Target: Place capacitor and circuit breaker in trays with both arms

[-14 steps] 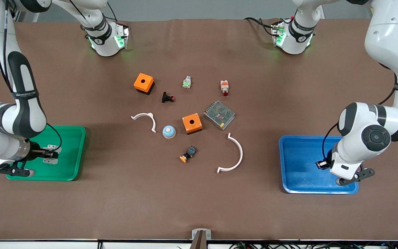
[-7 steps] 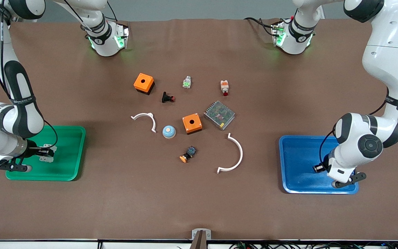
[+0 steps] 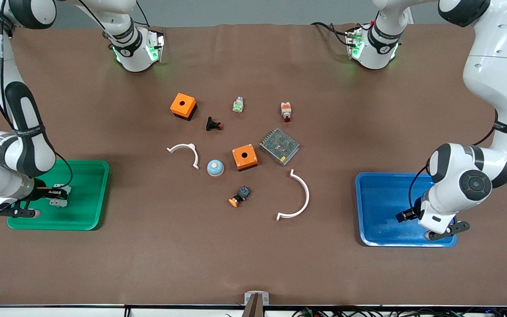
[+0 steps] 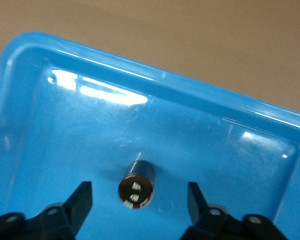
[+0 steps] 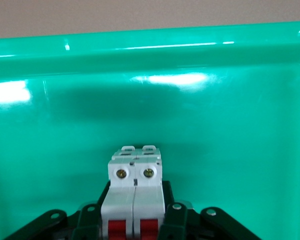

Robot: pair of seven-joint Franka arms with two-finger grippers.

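The capacitor [image 4: 136, 184], a tiny black cylinder with a pale top, rests on the floor of the blue tray [image 4: 140, 75]. My left gripper [image 4: 138, 190] is open around it, one finger on each side, neither touching. In the front view this gripper [image 3: 404, 215] is low over the blue tray [image 3: 379, 193], and the capacitor is hidden there. My right gripper [image 5: 135, 220] is shut on the circuit breaker [image 5: 135, 192], a white-grey block with red levers. It holds it low inside the green tray [image 5: 150, 50]. The front view shows breaker [image 3: 59, 198] and green tray [image 3: 88, 193].
Mid-table lie two orange boxes [image 3: 183, 105] [image 3: 244, 157], a metal mesh unit [image 3: 279, 146], two white arcs [image 3: 186, 152] [image 3: 299, 198], a blue dome [image 3: 214, 167], an orange-capped button [image 3: 239, 196], a black flared part [image 3: 213, 124] and two small switches [image 3: 237, 105] [image 3: 285, 111].
Both grippers have sunk lower into their trays. The right one moved slightly toward the table's end with the breaker. The left one shifted nearer the front camera.
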